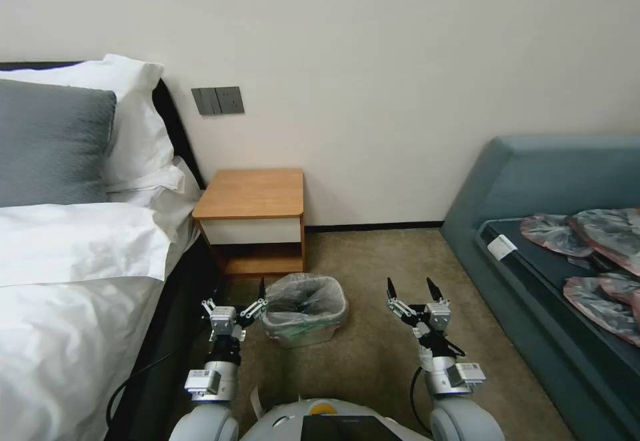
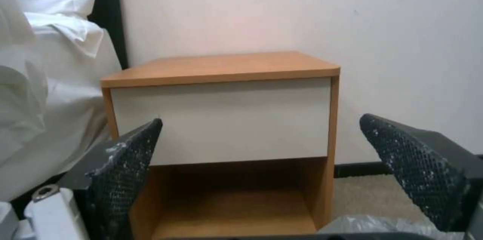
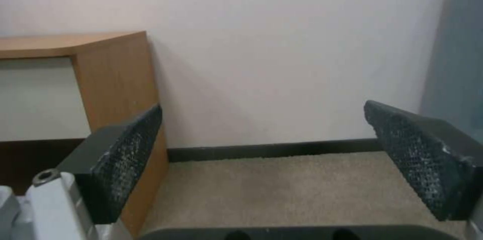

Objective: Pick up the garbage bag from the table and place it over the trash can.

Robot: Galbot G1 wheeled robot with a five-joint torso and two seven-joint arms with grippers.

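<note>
I see the garbage bag (image 1: pixel 303 294) lining the trash can (image 1: pixel 308 334), crinkly grey plastic puffed up over the rim (a hint of green shows low on the front wall). The can sits on the carpet just in front of the table (image 1: pixel 252 193). My left gripper (image 1: pixel 237 303) hangs beside the can, fingers spread wide, holding nothing. My right gripper (image 1: pixel 412 294) hovers on the can's other side, equally wide and empty.
</note>
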